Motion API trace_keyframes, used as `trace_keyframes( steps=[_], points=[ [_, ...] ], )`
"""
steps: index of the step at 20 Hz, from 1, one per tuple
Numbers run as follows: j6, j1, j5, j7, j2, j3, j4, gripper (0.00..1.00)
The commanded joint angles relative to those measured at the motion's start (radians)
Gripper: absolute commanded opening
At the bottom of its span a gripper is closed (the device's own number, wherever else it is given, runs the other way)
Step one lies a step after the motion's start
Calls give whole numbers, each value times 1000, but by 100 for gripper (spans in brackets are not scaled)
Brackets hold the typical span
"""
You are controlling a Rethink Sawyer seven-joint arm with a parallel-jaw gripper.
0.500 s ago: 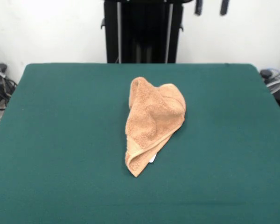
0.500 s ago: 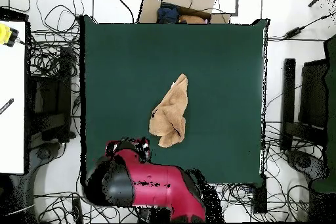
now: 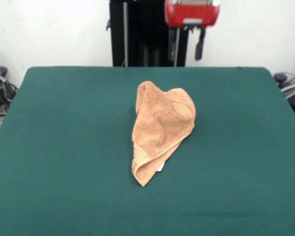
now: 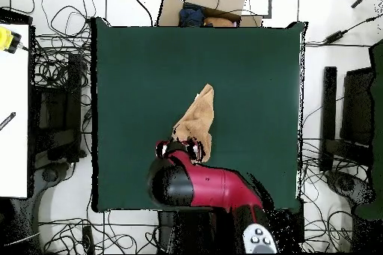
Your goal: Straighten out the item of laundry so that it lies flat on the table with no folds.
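A tan terry-cloth towel (image 3: 160, 132) lies crumpled near the middle of the dark green worktop (image 3: 59, 147), bunched into a long, folded heap. Its rounded, humped end points toward the worktop's far edge in the front view, and its narrow, pointed end reaches toward the near edge. A sliver of white label (image 3: 161, 167) peeks out from beneath the lower fold. Seen from overhead, the towel (image 4: 198, 121) runs lengthwise down the worktop's centre, well clear of the left and right edges.

Above the worktop's far edge in the front view hangs the robot's end effector (image 3: 188, 45), mounted under a red housing, with two dark fingers (image 3: 200, 46) pointing down and standing apart, open and holding nothing. It is raised off the surface, clear of the cloth. In the overhead view the red and black arm (image 4: 213, 188) reaches in over the worktop's bottom edge, its head covering the towel's nearer end.

Tangled cables (image 4: 56, 65) and a cardboard box (image 4: 213, 1) surround the worktop on the floor.
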Motion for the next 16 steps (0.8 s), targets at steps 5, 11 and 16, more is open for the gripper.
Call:
trace_keyframes(
  steps=[5,11,16],
  points=[
    [-145,-5,-202,35,350,73,-123,100],
    [-201,-11,-249,81,434,82,-159,100],
    [-270,3,-274,97,529,65,-215,100]
  ],
)
